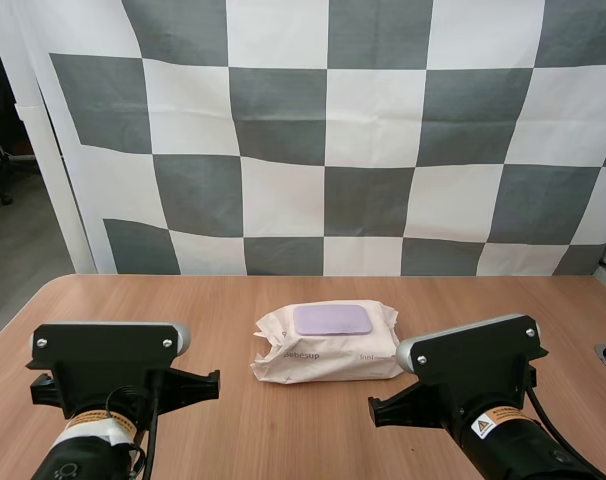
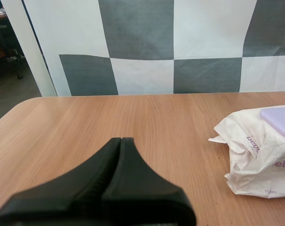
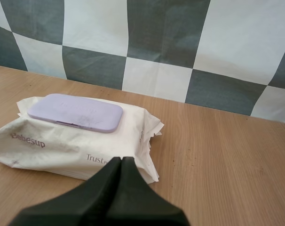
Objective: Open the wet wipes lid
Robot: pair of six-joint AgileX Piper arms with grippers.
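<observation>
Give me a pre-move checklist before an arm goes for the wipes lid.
1. Pack lies flat on the table, lid side up: ok.
2. Lid is shut and flush, with nothing on top of it: ok.
3. Left gripper ready to grasp: not ok. Its fingers are shut and it is off to the pack's side, not touching it.
4. Right gripper ready to grasp: not ok. Its fingers are shut and it is just short of the pack's near edge.
5. Pack held down while the lid is lifted: not ok. Neither gripper touches it.
6. Which edge the lid lifts from: cannot tell.
</observation>
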